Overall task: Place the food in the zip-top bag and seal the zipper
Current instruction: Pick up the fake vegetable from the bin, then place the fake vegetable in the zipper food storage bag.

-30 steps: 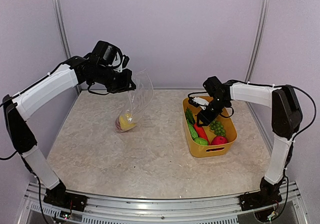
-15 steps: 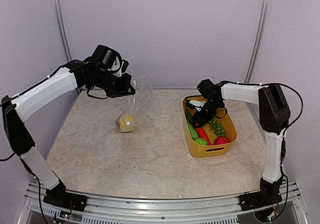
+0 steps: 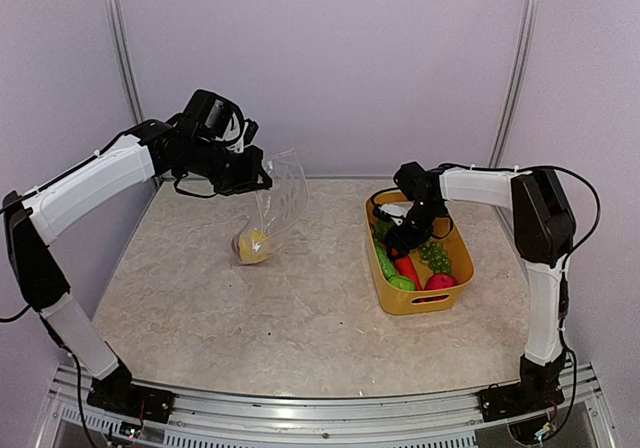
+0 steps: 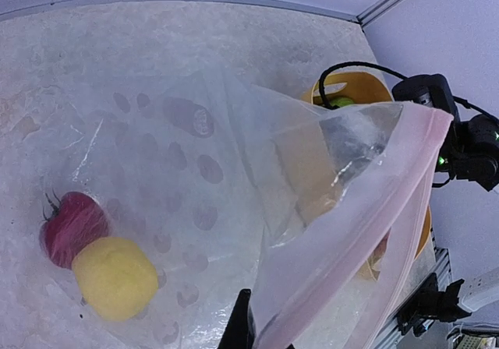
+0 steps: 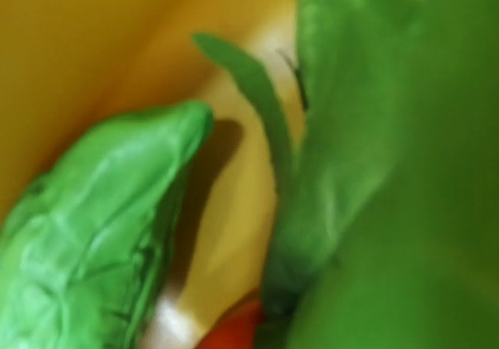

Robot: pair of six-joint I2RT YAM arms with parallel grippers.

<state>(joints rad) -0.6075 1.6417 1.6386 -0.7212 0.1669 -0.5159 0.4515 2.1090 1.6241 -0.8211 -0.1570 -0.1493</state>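
My left gripper (image 3: 256, 178) is shut on the mouth edge of the clear zip-top bag (image 3: 277, 203) and holds it up over the table. The bag's bottom holds a yellow round fruit (image 3: 254, 244) and a red one (image 4: 72, 226). In the left wrist view the pinkish zipper strip (image 4: 366, 216) runs past my fingertip (image 4: 240, 329). My right gripper (image 3: 396, 236) is down in the yellow basket (image 3: 456, 240) among the food: cucumber (image 3: 384, 263), carrot (image 3: 406, 266), grapes (image 3: 436, 256), red round fruit (image 3: 437, 282). The right wrist view shows blurred green food (image 5: 101, 224) close up; its fingers are hidden.
The basket stands at the right of the table, near the right wall. The bag hangs at the back left of centre. The back wall and two metal posts close in the far side.
My right gripper has moved down into the basket's left part, in among the food. The left gripper and bag have sunk slightly.
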